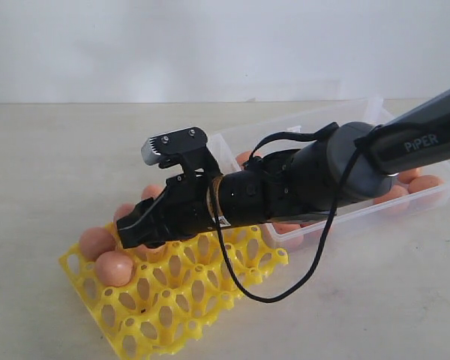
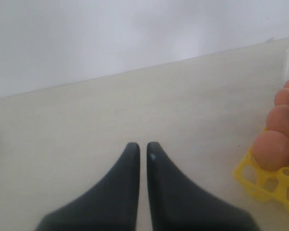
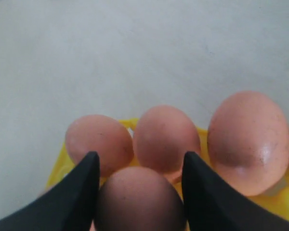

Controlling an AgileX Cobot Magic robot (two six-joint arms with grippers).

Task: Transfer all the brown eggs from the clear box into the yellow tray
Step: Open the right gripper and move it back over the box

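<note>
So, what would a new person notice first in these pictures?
The black right gripper reaches over the yellow tray, gripping an egg. Behind it in the exterior view, the clear box holds more eggs.

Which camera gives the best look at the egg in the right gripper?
The right wrist view: the egg sits close up between the fingers of the right gripper. In the exterior view the gripper mostly hides it. The left wrist view shows only other eggs in the yellow tray, not this one.
</note>
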